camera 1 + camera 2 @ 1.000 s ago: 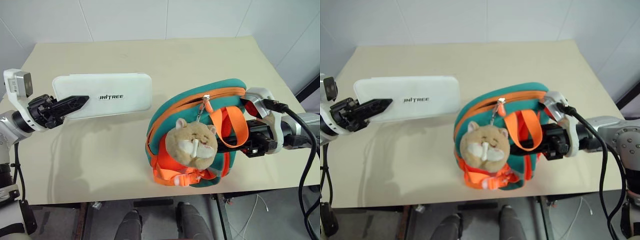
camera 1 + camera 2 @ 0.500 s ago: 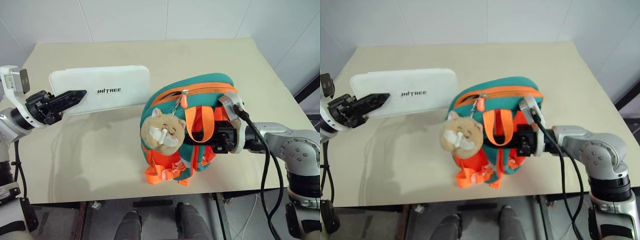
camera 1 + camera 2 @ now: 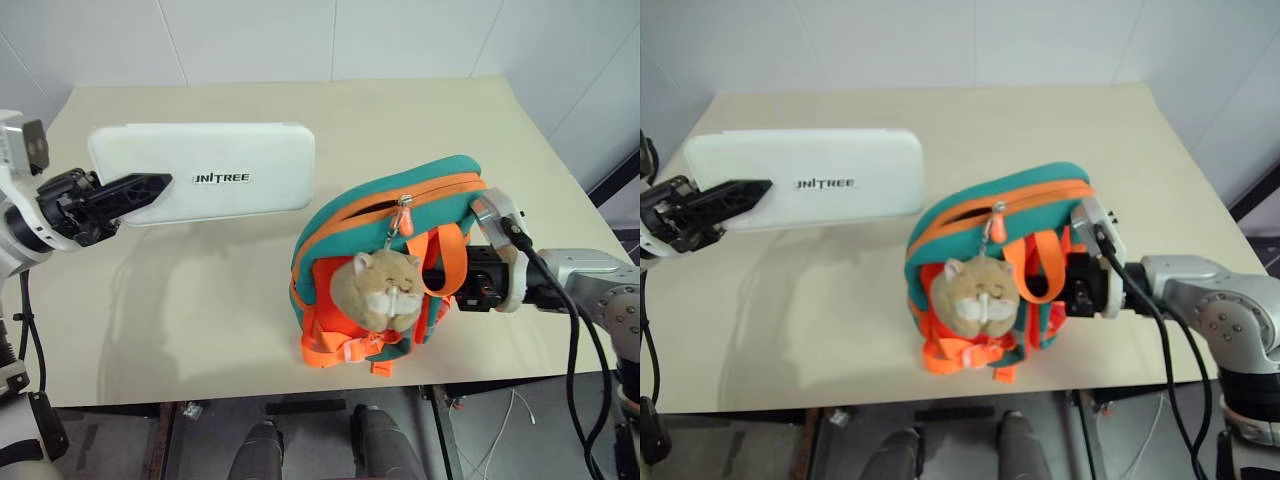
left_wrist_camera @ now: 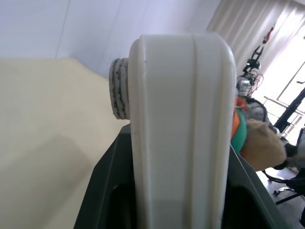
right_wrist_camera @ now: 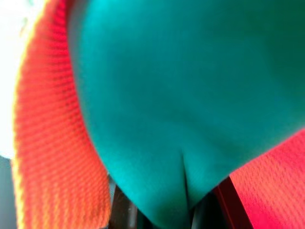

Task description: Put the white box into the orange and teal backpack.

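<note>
I have the box (image 3: 205, 184) in the left gripper (image 3: 150, 187). The black fingers (image 3: 135, 189) are clamped on its near short end, one finger lying across the lid just left of the lettering. The box is off the table (image 3: 200, 300), tipped up on its long edge, lid facing me, its long side running left to right, and its shadow falls on the tabletop underneath. In the left wrist view I see the box edge-on between the two fingers, standing up out of the gripper, with the plush charm (image 4: 262, 148) and a bit of teal fabric beyond it.

The backpack (image 3: 380, 230) stands upright at the table's front edge, right of centre, close to the box. Teal top panel up, orange zipper line arching across it, a gap open along the zipper near the pull. The charm hangs from the zipper pull over the front, orange straps (image 3: 345, 350) bunched below it.

The right gripper (image 3: 450, 285) comes in level from the right and is pressed into the backpack's side by the orange carry loop (image 3: 452, 262). In the right wrist view, a fold of teal fabric is pinched between its fingertips, with orange webbing on either side. So I read it as clenched on the backpack, holding it up.
</note>
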